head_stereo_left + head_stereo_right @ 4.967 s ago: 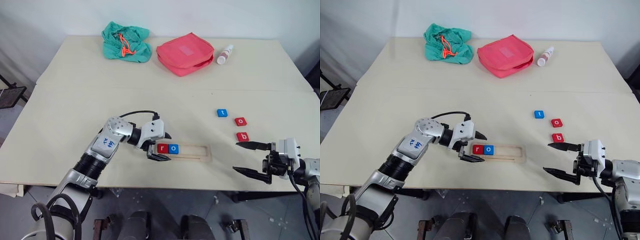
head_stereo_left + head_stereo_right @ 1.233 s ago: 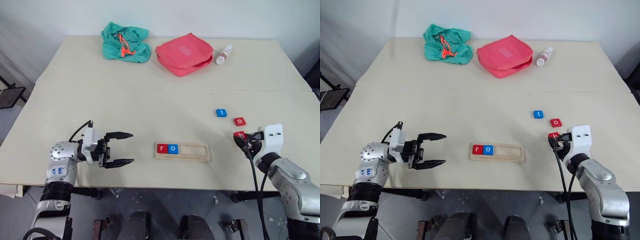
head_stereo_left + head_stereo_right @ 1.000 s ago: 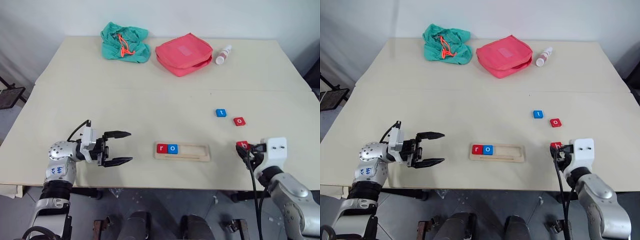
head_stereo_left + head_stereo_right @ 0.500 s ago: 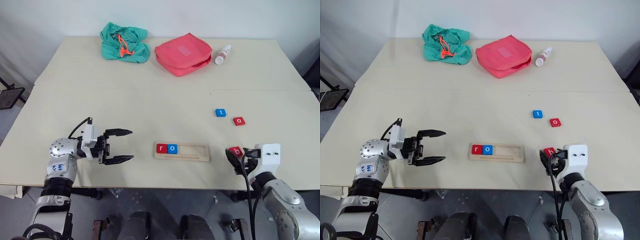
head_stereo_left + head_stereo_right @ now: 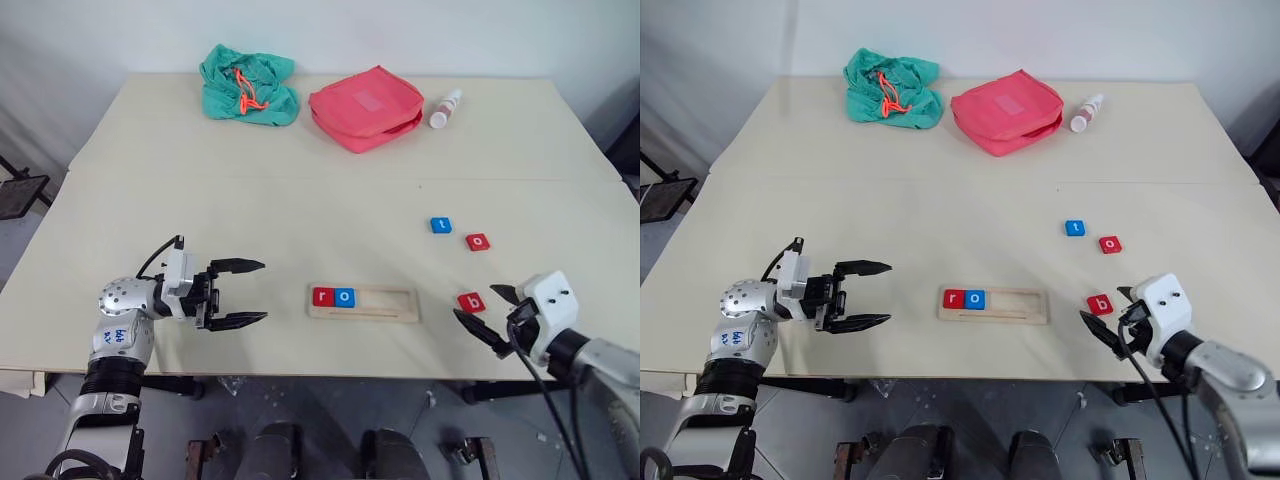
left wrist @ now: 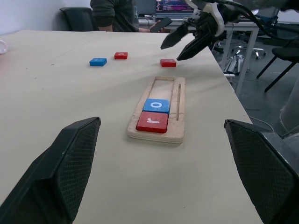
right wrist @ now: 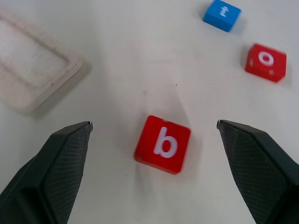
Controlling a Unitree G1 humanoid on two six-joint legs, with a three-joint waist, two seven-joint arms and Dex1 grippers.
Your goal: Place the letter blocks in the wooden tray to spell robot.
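red b block (image 7: pixel 162 144) lies free; right end effector (image 7: pixel 154 172) spread above it

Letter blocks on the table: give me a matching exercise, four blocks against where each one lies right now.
Blocks:
1. red r block
2. red b block
3. blue t block
4. loose red o block

Places:
A. on the bare table, just in front of the open right hand
B. farthest of the loose blocks from the robot
C. at the left end of the wooden tray, beside a blue o block
D. on the table between the t and the b

Pairs: 1-C, 2-A, 3-B, 4-D
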